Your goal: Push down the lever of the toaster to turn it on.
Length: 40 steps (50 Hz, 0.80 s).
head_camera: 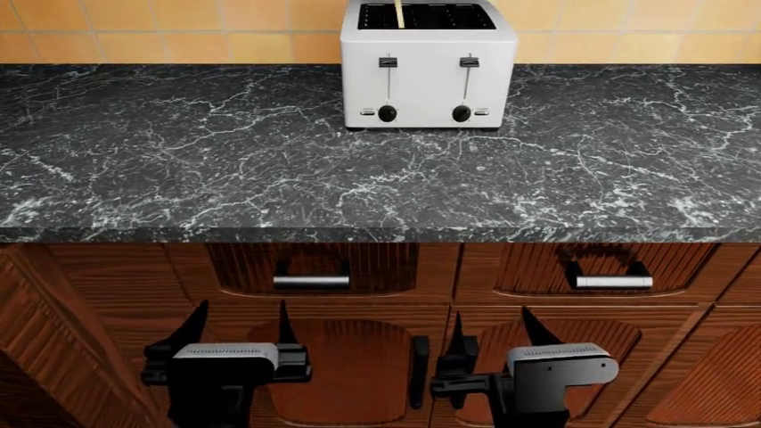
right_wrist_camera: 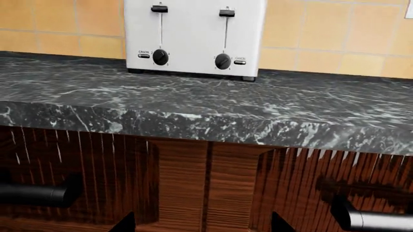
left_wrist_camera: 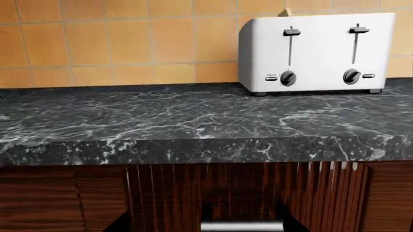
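The white four-slot toaster (head_camera: 429,67) stands at the back of the black marble counter against the tiled wall. Its two black levers (head_camera: 388,62) (head_camera: 469,61) sit at the top of their slots above two round knobs. A slice of bread sticks up from a left slot. The toaster also shows in the left wrist view (left_wrist_camera: 316,50) and the right wrist view (right_wrist_camera: 193,36). My left gripper (head_camera: 238,325) and right gripper (head_camera: 493,327) are both open and empty, low in front of the wooden cabinet, well below the counter and far from the toaster.
The marble counter (head_camera: 238,160) has a thick front edge overhanging the wooden drawers. Two drawers with silver handles (head_camera: 312,282) (head_camera: 614,282) sit just above my grippers. An orange tiled wall (head_camera: 178,27) runs behind the counter.
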Available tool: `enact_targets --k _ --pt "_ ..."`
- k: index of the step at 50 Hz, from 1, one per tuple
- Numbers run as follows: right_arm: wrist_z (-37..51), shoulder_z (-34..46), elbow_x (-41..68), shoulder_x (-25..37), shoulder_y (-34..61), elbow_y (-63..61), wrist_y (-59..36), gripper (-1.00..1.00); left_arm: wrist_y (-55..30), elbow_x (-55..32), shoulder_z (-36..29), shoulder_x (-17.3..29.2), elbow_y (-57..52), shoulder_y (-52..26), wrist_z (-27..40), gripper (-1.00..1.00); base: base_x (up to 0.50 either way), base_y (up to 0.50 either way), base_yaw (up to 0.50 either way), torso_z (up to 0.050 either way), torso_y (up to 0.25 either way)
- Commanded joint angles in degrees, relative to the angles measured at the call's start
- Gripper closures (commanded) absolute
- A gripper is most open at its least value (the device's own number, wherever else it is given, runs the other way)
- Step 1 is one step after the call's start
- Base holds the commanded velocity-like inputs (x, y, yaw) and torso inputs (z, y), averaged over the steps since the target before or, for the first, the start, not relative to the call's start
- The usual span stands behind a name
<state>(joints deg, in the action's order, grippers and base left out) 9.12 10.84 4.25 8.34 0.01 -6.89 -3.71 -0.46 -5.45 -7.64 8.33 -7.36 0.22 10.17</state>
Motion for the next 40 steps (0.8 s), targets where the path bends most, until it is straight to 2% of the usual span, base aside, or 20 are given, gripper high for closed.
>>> enact_targets --k 1,5,11,28,40 --pt "0.47 2.62 -5.33 4.99 -0.92 -31.0 -16.67 -1.0 -13.1 -7.47 4.81 2.49 -26.28 -1.61 3.28 -1.0 0.0 0.0 0.0 0.0 0.0" --pt "-0.37 5.42 -9.54 6.14 2.39 -42.66 -26.19 -1.0 -19.15 -11.91 7.52 3.15 -34.52 -4.82 5.27 -1.0 0.0 0.0 0.0 0.0 0.0" --pt "-0.7 8.37 -13.03 6.28 5.19 -47.56 -33.15 -1.0 -20.47 -14.55 9.41 3.56 -37.32 -6.6 5.97 -1.0 0.0 0.0 0.0 0.0 0.0" --pt "-0.68 8.33 -11.19 6.32 3.23 -48.91 -31.12 -1.0 -18.6 -14.29 8.77 4.43 -36.82 -5.38 5.84 -1.0 0.02 0.0 0.0 0.0 0.0" --pt "-0.56 7.53 -9.92 6.43 3.31 -47.74 -29.28 -1.0 -18.22 -15.26 8.39 5.47 -37.27 -4.35 6.34 -1.0 0.36 0.0 0.0 0.0 0.0"
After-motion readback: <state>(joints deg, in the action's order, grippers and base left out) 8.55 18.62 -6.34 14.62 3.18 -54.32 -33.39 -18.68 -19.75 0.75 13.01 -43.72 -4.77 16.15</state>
